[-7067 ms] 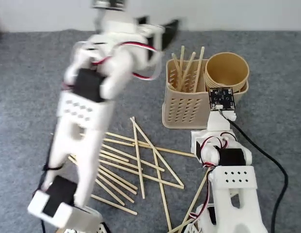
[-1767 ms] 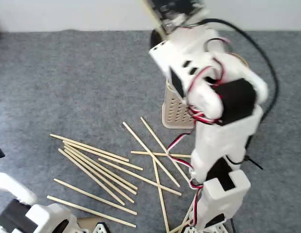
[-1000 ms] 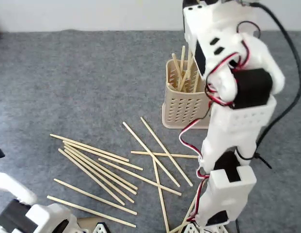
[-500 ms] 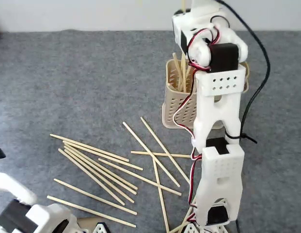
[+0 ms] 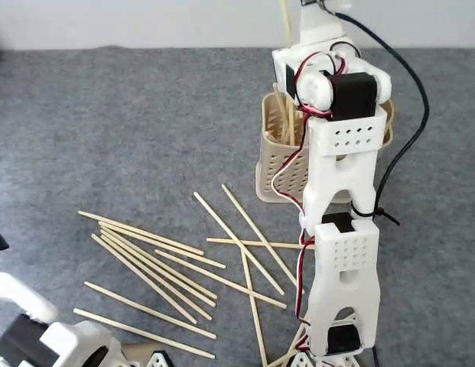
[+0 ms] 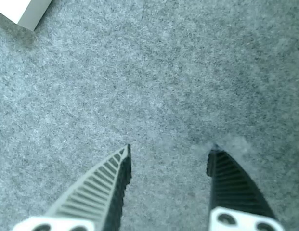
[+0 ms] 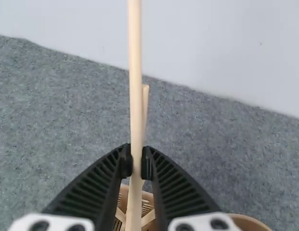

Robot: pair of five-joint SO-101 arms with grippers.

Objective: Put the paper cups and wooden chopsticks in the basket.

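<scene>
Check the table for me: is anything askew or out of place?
Yes: loose wooden chopsticks lie scattered and crossing on the grey carpet in front of the beige perforated basket. The right tool is shut on a single wooden chopstick, held upright over the basket. Nothing looks damaged.

Bright, even light throughout, with only soft, faint shadows

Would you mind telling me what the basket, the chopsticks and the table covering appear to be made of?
The basket looks like moulded plastic: smooth beige walls with regular rows of holes. The chopsticks look like bare pale wood, matt and unpainted. The table covering seems grey felt or short-pile carpet, given its fuzzy, mottled surface.
</scene>
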